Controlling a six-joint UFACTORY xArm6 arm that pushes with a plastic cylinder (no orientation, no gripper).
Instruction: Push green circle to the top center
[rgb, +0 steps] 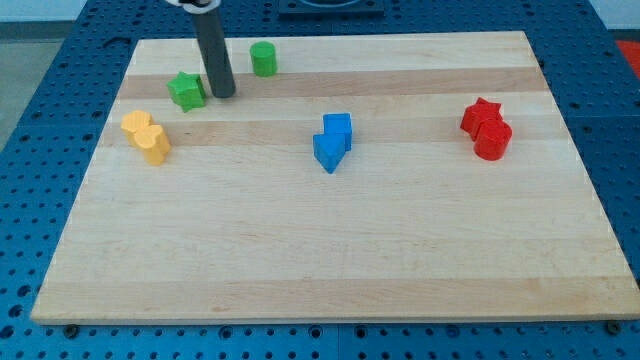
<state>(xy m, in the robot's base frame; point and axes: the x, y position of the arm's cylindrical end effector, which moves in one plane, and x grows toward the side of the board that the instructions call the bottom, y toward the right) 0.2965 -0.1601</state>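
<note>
Resting spot: green circle (263, 59), a short upright cylinder, sits near the wooden board's (330, 250) top edge, well toward the view's left of that edge's middle.
Tool: my tip (224, 95) is a bare rod with nothing to spread or pinch; it stands below and to the view's left of the green circle, apart from it.
Neighbour: green star (186, 90) lies just beside my tip, farther to the view's left of the green circle.
Progress: by my judgement the push is hardly begun; the green circle needs to travel toward the view's right along the top edge.
Heading: round in plan, so no facing direction; its long axis runs vertical.
Others: two yellow blocks (147, 137), two blue blocks (332, 142) and two red blocks (486, 129) all lie below the green circle, well apart from it.
</note>
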